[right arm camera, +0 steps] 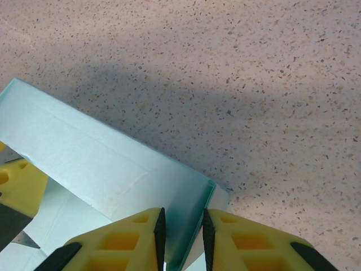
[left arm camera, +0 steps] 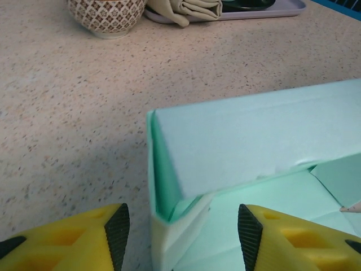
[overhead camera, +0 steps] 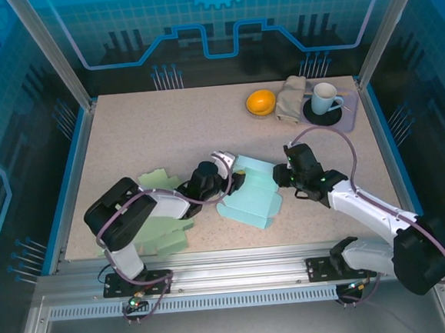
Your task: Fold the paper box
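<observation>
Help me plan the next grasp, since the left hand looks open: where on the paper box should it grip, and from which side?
Likely the upright wall at the far left corner of the paper box, coming from the left arm's side, one finger inside and one outside. That wall is thin and standing, and it sits between the open fingers of the left hand. The right hand pinches a wall at the other end.

A robotics lab test cell was indicated. A speckled table [overhead camera: 165, 125] was enclosed by aluminium frame posts [overhead camera: 50, 53] and blue panels [overhead camera: 219, 20] printed with circuit and gear motifs. A left arm [overhead camera: 133, 212] and a right arm [overhead camera: 364, 205] were bolted to a metal rail [overhead camera: 239, 277] at the near edge, with a paper box [overhead camera: 248, 199] laid between them. Household props were staged at the far right: an orange bowl [overhead camera: 260, 102], a folded cloth [overhead camera: 290, 99] and a mug [overhead camera: 325, 97] on a tray [overhead camera: 347, 118].
</observation>
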### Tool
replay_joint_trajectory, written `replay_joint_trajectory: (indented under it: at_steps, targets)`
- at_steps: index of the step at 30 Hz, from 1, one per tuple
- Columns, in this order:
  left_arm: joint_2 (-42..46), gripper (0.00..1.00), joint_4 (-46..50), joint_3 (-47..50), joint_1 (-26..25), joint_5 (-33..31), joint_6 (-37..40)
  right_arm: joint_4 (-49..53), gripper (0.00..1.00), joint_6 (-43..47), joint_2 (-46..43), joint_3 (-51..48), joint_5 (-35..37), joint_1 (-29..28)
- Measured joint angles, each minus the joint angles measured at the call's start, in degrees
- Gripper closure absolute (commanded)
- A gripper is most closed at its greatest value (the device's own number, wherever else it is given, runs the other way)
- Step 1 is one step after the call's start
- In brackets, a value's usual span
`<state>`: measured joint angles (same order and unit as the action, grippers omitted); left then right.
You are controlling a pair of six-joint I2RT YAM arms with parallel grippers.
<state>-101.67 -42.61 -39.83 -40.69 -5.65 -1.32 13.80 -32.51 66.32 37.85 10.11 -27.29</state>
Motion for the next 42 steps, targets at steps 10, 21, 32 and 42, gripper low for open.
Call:
replay_joint_trajectory:
  at_steps: [10, 21, 32, 42]
  targets:
    - [-3.8, 0.64, 1.7, -4.3, 0.1, -0.3, 4.3, 1.2, 0.74, 2.4, 1.2, 1.4, 0.0, 0.0]
    - [-7.0, 0.76, 1.7, -7.8, -0.8, -7.7, 3.8, 1.0, 0.75, 2.9, 2.7, 2.4, -0.1, -0.2]
    - [-12.5, 0.88, 6.5, -15.6, -6.2, -28.7, -1.9, 0.1, 0.76, -0.4, 3.5, 2.4, 5.6, -3.6]
    - [-14.6, 0.91, 11.7, -19.9, -8.6, -36.7, -7.0, -0.9, 0.76, -3.1, 4.2, 2.4, 9.7, -3.6]
